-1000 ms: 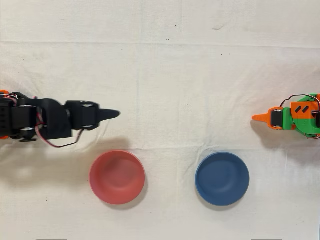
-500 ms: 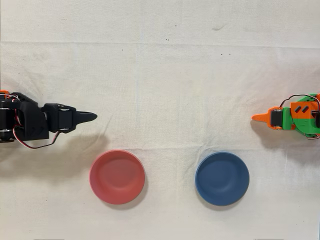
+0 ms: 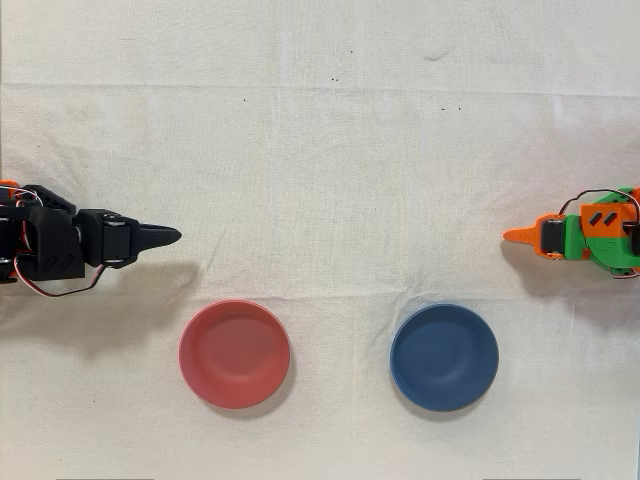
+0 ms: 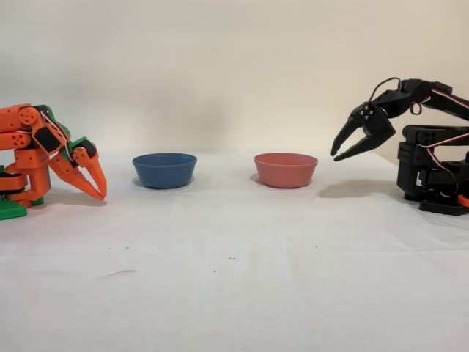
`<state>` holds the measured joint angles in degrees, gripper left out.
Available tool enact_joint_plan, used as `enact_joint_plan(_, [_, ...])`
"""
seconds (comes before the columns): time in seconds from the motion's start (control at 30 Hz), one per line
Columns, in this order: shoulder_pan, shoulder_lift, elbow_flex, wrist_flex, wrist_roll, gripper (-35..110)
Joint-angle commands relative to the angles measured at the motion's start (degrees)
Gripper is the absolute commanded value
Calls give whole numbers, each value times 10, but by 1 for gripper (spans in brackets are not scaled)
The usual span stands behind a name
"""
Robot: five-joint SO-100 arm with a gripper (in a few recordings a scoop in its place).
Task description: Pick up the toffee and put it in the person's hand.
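White cloth w/ red bowl (image 3: 234, 353) & blue bowl (image 3: 444, 357), no toffee or hand that I can spot, so my claw (image 4: 343, 149) hangs open & empty near my base; next I need a target.

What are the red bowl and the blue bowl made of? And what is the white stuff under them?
The red bowl and blue bowl look like matte plastic: even colour, smooth walls, only a soft sheen. The white cover looks like cloth, since it shows creases and fold lines.
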<state>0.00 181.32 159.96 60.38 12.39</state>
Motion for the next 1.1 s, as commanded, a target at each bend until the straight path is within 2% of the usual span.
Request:
enact_joint_plan(0.0, [-10, 33, 16, 9, 17, 1])
enact_joint_plan(1.07, [34, 116, 118, 0, 10, 0])
